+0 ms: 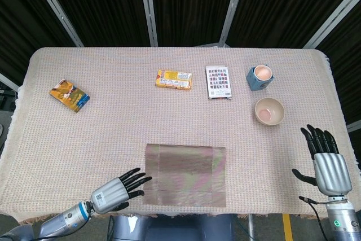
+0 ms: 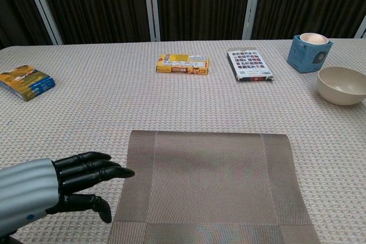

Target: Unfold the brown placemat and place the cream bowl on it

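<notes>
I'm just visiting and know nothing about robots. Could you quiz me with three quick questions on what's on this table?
1. True or false: the cream bowl sits on the brown placemat.
2. Which hand is beside the placemat's edge: A) left hand B) right hand?
3. Fill in: the bowl's nearest neighbour is the blue ____.

Key: 1 false, it stands on the tablecloth; 2 A; 3 cup.
</notes>
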